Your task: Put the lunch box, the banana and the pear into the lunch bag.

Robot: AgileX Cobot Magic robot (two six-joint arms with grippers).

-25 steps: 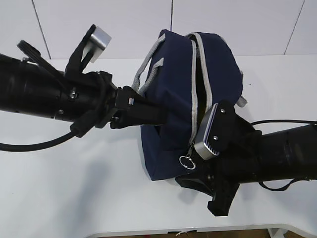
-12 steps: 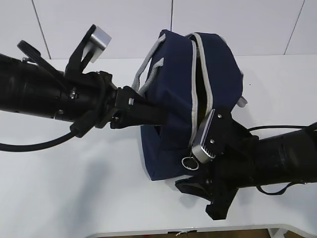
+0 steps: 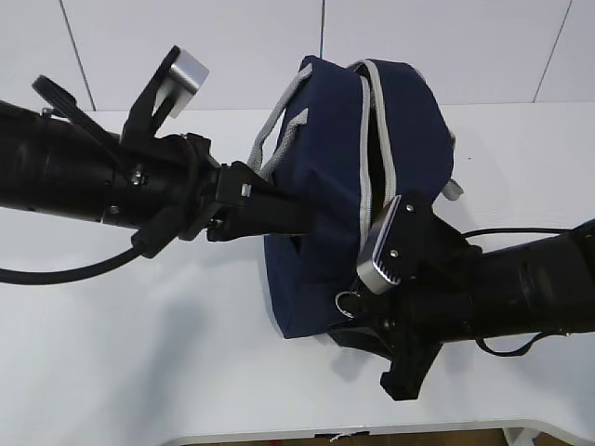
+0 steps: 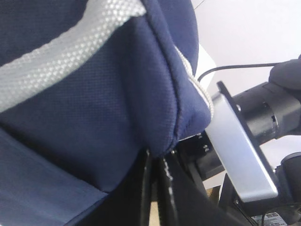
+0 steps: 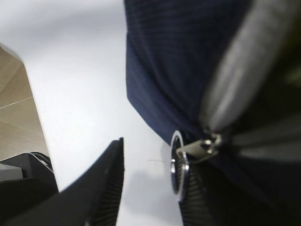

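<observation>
On the white table (image 3: 139, 353), the left gripper (image 4: 155, 162) was pinched closed on the lunch bag (image 3: 321, 186) side fabric. No loose food showed, so packing seemed done, zipping left. Rightward, the right gripper (image 5: 150, 188) stood parted around the ring pull (image 5: 178, 162), not yet clamped.

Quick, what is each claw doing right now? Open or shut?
Left claw: shut, pinching the bag fabric.
Right claw: open, its fingers on either side of the zipper ring, not closed on it yet.
</observation>
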